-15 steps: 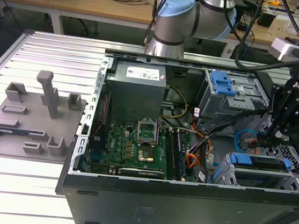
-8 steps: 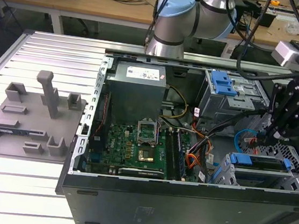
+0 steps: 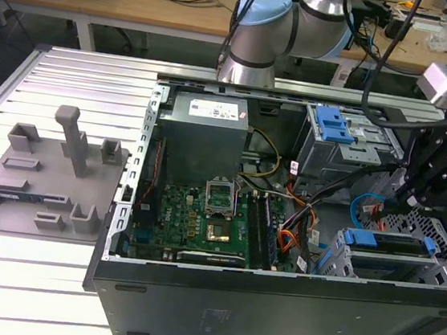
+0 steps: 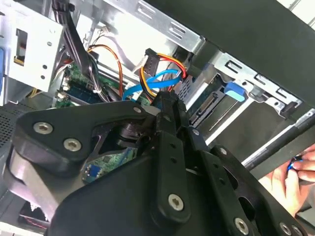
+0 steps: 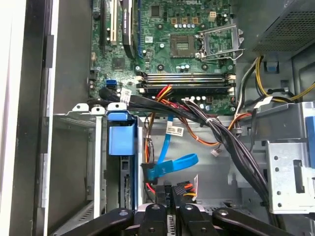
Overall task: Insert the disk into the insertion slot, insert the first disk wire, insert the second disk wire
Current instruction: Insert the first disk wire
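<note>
Silver arm (image 3: 247, 67), pale-blue joint caps (image 3: 267, 12), black screw-studded hand (image 4: 166, 104)

blue-framed disk (image 5: 120, 140) seated in perforated grey insertion slot (image 3: 445, 230), orange-black first disk wire (image 5: 186, 188) beside looping blue second disk wire (image 5: 173, 164)

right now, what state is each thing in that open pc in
disk, in the insertion slot
first disk wire, plug end beside the hand, connection unclear
second disk wire, looped, connection unclear
computer case, side open
cpu socket, load plate flipped open
</note>
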Available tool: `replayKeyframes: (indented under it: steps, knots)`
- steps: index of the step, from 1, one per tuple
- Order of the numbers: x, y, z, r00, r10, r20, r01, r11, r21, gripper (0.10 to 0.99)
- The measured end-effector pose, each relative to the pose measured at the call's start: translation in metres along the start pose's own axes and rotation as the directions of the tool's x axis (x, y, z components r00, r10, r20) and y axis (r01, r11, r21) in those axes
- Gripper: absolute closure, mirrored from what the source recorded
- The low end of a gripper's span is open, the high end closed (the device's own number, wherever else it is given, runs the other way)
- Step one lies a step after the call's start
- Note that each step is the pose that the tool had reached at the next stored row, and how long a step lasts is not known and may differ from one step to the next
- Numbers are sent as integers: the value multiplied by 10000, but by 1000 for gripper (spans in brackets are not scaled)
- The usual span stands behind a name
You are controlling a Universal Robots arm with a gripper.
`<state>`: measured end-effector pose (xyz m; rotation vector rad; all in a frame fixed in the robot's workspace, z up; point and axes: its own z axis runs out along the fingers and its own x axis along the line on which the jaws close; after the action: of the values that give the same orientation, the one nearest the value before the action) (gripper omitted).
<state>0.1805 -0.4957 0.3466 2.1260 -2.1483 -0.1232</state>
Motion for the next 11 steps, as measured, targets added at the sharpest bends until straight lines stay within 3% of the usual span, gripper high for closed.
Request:
replayKeyframes:
  steps: [1,3,5,10,11]
  knots:
    - [0,0,1,10000,1,-5,-1,10000,-1,922]
    - [12,-13,-13,9999,13,-111,-14,10000,-63,922]
    - [50,-27,-49,9999,1,-137,-2,10000,-91,922]
    - [161,-16,-165,9999,-6,-115,5,10000,-91,922]
    - [178,-15,-163,10000,-20,4,20,10000,-91,922]
